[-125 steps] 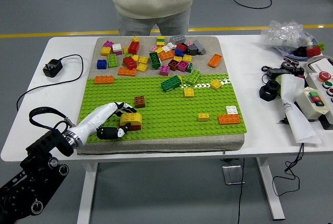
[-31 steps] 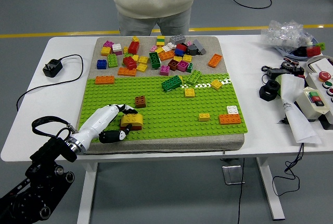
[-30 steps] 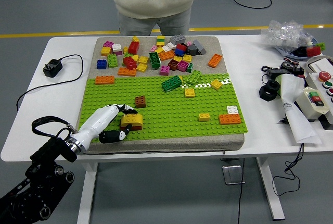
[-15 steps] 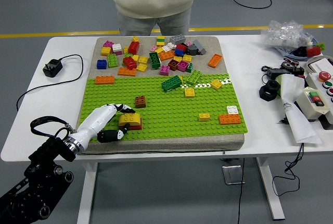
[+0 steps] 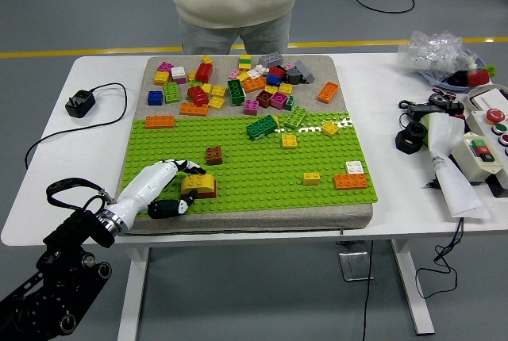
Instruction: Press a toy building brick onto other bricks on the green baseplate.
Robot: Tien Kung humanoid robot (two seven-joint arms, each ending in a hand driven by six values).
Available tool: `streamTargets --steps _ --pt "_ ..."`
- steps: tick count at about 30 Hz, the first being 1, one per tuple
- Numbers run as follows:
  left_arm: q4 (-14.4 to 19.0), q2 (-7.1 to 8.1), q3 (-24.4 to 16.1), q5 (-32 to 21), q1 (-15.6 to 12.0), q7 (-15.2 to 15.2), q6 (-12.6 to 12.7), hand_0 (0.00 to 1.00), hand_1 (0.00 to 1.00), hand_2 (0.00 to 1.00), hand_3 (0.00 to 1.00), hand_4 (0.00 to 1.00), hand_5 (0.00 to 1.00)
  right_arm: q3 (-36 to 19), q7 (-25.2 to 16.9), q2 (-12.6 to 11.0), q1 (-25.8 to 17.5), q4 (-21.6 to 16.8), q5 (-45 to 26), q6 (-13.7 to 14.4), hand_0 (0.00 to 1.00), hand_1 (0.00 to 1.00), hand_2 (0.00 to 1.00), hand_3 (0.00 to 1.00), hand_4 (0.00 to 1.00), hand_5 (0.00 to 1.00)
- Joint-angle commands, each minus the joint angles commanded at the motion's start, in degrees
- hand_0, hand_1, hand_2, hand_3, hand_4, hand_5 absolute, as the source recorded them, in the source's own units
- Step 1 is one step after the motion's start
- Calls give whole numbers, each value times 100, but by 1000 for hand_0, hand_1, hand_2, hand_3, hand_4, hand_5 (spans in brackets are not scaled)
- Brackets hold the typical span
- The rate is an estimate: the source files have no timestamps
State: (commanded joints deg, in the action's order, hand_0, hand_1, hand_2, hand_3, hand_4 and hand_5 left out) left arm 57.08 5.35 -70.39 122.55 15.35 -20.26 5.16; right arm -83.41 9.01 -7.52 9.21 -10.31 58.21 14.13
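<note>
A yellow brick (image 5: 203,185) sits on a dark arch brick at the front left of the green baseplate (image 5: 262,174). My left hand (image 5: 189,188) lies at that brick's left end. Its white fingers (image 5: 184,167) curve past the far side and the black thumb (image 5: 176,207) lies along the near side. The hand is relaxed and open, with no firm grip showing. A brown brick (image 5: 213,155) stands just behind. Single bricks dot the plate: orange (image 5: 159,121), dark green (image 5: 260,126), yellow (image 5: 289,140). My right arm is out of view.
Several loose bricks (image 5: 238,79) lie on the grey mat behind the baseplate. A person (image 5: 234,0) stands at the far side, hands unseen. A black charger (image 5: 80,103) with its cable lies left. A control box (image 5: 484,147), black ring (image 5: 409,139) and plastic bag (image 5: 440,47) crowd the right.
My left hand's fingers have eased off the yellow brick. The brick stays where it was on the plate.
</note>
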Motion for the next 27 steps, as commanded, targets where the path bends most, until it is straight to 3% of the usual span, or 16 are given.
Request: streamTargets --steps 9,10,15,16,27 --pt "-5 -4 -5 -17 13 -3 11 882 759 581 624 560 2 -2 -5 7 6 0 -10 5 802 732 755 744 998 668" --pt "-5 -4 -5 -18 14 -3 11 888 761 591 629 674 2 -2 -5 7 6 0 -11 5 802 731 754 744 998 667" --pt "-4 -7 -13 -18 21 -4 9 888 761 591 629 674 2 -7 -3 8 3 0 -9 1 802 731 754 744 998 667" --pt "-5 -6 -16 -22 22 -6 5 891 763 599 635 793 45 -9 -5 8 4 0 -8 3 803 731 755 744 998 667" --pt "-6 -7 -24 -31 25 -11 0 896 764 609 642 823 68 -13 -10 11 5 0 -8 -2 803 732 755 744 998 667"
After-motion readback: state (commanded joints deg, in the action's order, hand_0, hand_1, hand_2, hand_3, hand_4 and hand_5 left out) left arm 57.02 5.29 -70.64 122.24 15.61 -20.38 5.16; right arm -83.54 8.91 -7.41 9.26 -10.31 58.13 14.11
